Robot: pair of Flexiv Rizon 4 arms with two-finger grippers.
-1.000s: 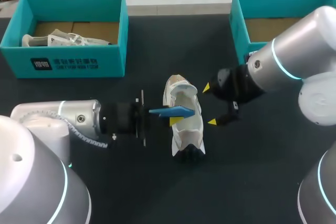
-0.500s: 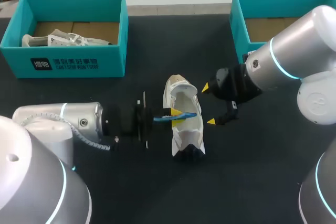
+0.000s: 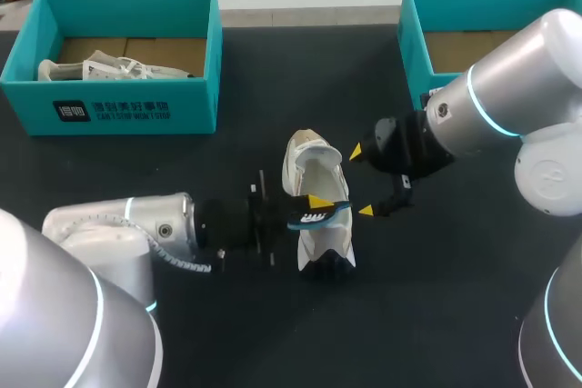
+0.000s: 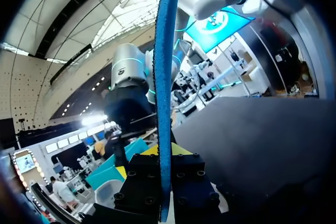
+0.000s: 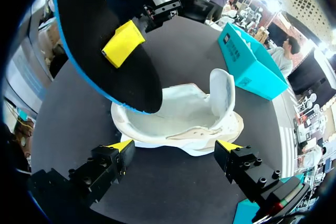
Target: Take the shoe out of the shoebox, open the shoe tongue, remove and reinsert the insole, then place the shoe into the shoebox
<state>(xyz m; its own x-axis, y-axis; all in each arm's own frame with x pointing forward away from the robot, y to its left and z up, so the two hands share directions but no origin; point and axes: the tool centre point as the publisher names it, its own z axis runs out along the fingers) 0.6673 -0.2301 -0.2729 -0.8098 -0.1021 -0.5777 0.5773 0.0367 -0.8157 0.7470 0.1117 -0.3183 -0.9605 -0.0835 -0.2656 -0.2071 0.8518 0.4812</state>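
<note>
shoe (image 3: 325, 235): white, dark at the toe, on the dark table (image 3: 273, 88) in mid-frame of the head view. Heel pointed to the upper frame, toe to the lower. It sat outside both shoeboxes.
insole (image 3: 316, 217): black face, blue edge. It was out of the shoe and slanted across the shoe's opening. In the right wrist view the insole (image 5: 105, 40) rose up and away from the shoe (image 5: 184, 119), its low end at the opening's rim. Couldn't tell whether it touched inside.
left gripper (image 3: 316, 206): came in from lower left of the head view and was clamped on the insole. The left wrist view showed the left gripper (image 4: 165, 153) with the insole (image 4: 164, 103) edge-on between its fingers, pinched from both sides. One yellow fingertip (image 5: 122, 43) lay flat on the insole's black face in the right wrist view.
right gripper (image 3: 362, 182): came in from the right and sat just right of the shoe, fingers wide apart and holding nothing. In its own view the right gripper (image 5: 175, 148) had the shoe just ahead of its tips, not between them.
left shoebox (image 3: 127, 106): teal, upper left of the head view, with another white shoe (image 3: 109, 68) lying inside. Well apart from the shoe on the table.
right shoebox (image 3: 414, 43): teal, upper right, partly behind the right arm.
</note>
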